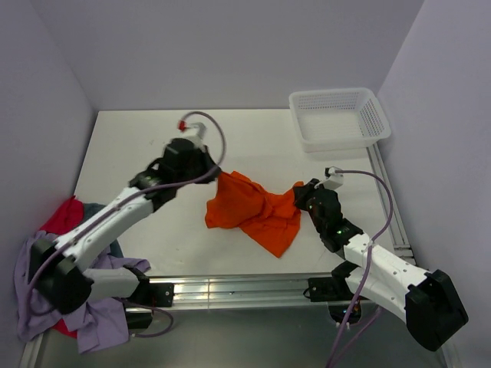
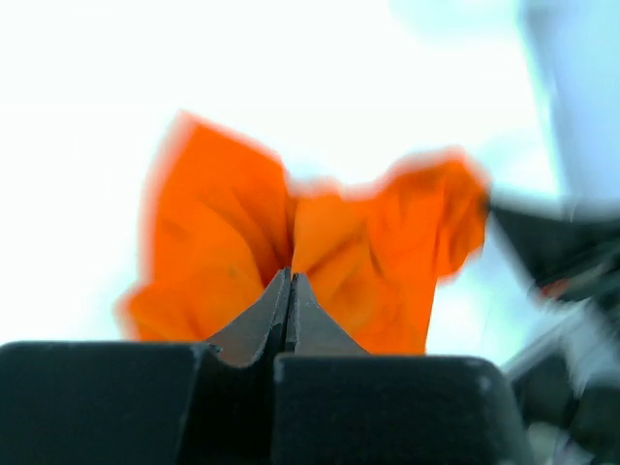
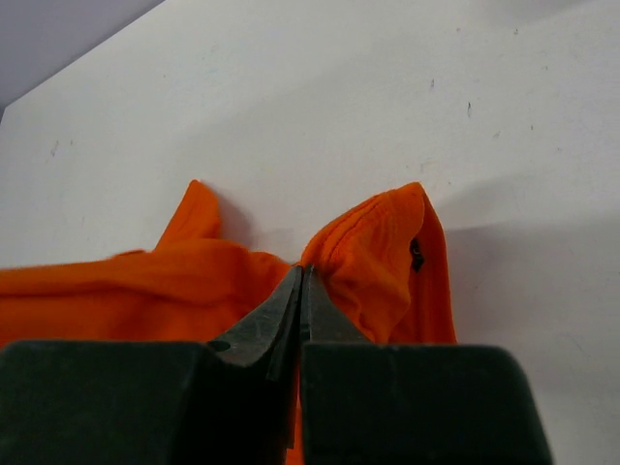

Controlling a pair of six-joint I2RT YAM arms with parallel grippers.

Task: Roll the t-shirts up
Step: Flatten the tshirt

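Note:
The bright orange t-shirt (image 1: pixel 257 213) lies crumpled in the middle of the white table (image 1: pixel 138 146). My left gripper (image 1: pixel 215 175) is at its upper left corner. In the left wrist view, which is blurred, the jaws (image 2: pixel 289 276) are shut at a pucker of orange cloth (image 2: pixel 223 252). My right gripper (image 1: pixel 300 196) is at the shirt's right edge. There the jaws (image 3: pixel 302 271) are shut, with a fold of the orange shirt (image 3: pixel 378 247) pinched at their tips. The other t-shirts are heaped at the table's near left: lavender (image 1: pixel 100 322), red (image 1: pixel 65 218) and grey-blue (image 1: pixel 97 210).
A white perforated basket (image 1: pixel 339 136) stands at the far right corner of the table. Grey walls close in the back and both sides. A metal rail (image 1: pixel 230 290) runs along the near edge between the arm bases.

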